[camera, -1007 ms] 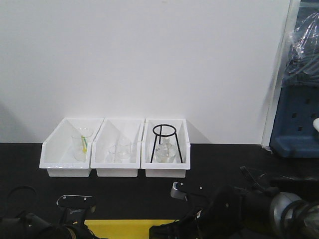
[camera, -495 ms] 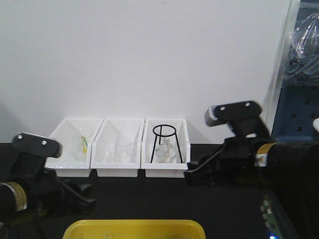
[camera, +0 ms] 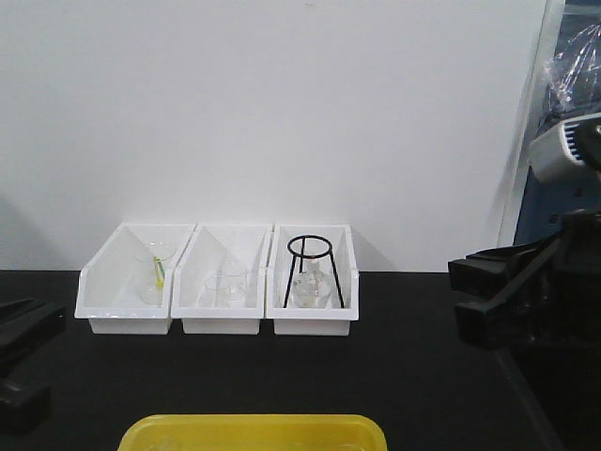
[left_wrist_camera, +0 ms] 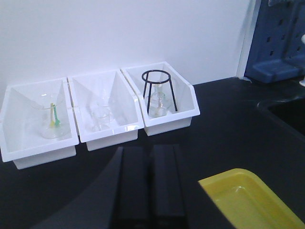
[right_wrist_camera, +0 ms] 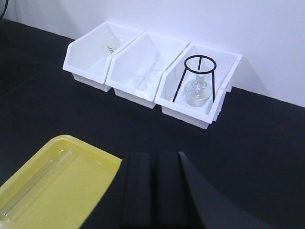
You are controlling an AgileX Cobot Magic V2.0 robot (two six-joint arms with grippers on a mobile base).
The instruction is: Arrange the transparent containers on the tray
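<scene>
We see a black tabletop [camera: 404, 376] spanning the lower half of the front view, under a white wall; along its far edge three white bins [camera: 218, 278] stand side by side, touching. The yellow tray [camera: 252, 432] sits at the bottom centre of the front view, well apart from the bins; in the right wrist view it fills the lower left, and clear test tubes [right_wrist_camera: 35, 181] lie lengthwise in it, faint against the yellow, so we cannot count them.

The left end effector [left_wrist_camera: 148, 191] sits at the bottom centre of its own view, fingers together with nothing between them; the tray's corner lies just to its lower right. The right end effector [right_wrist_camera: 153, 191] is likewise closed on nothing, at the bottom centre of its view; the tray lies just to its left.

In the bins: a black tripod stand [camera: 311, 272] over a flask [camera: 309, 290] in the right one; beakers [camera: 225, 286] in the middle one; a beaker with a green stick [camera: 156, 271] in the left one.
</scene>
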